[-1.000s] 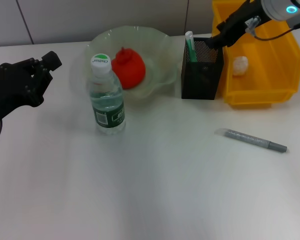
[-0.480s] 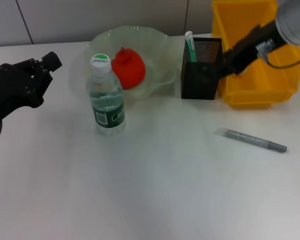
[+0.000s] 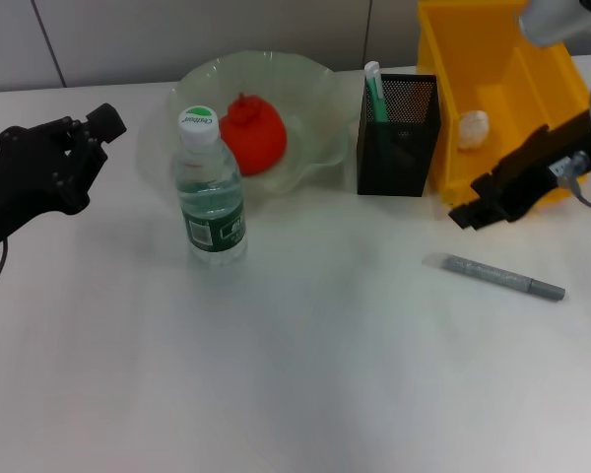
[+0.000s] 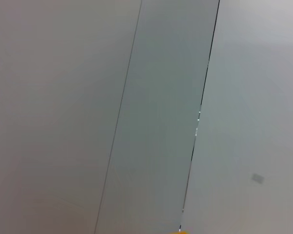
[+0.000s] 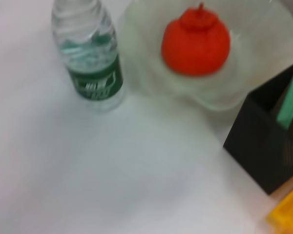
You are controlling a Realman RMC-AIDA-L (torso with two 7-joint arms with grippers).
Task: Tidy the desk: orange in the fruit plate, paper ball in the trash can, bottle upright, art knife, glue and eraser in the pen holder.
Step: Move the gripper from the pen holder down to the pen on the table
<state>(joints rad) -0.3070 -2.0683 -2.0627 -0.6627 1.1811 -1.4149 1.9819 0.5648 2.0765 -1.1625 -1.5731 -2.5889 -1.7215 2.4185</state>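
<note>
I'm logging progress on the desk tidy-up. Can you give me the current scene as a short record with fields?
orange: in the fruit plate
fruit plate: behind the bottle
bottle: upright on the desk
paper ball: inside the trash can
trash can: right of the pen holder
pen holder: holds a green-and-white stick
grey knife: lying on the desk, not yet put away
right pincer: well above the desk, above the grey knife
left pincer: off to the left, away from the items

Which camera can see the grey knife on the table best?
The head view. Only there does the art knife show, lying whole on the table below the right pincer. The right wrist view shows the bottle, orange and pen holder instead, and the left wrist view shows only wall.
</note>
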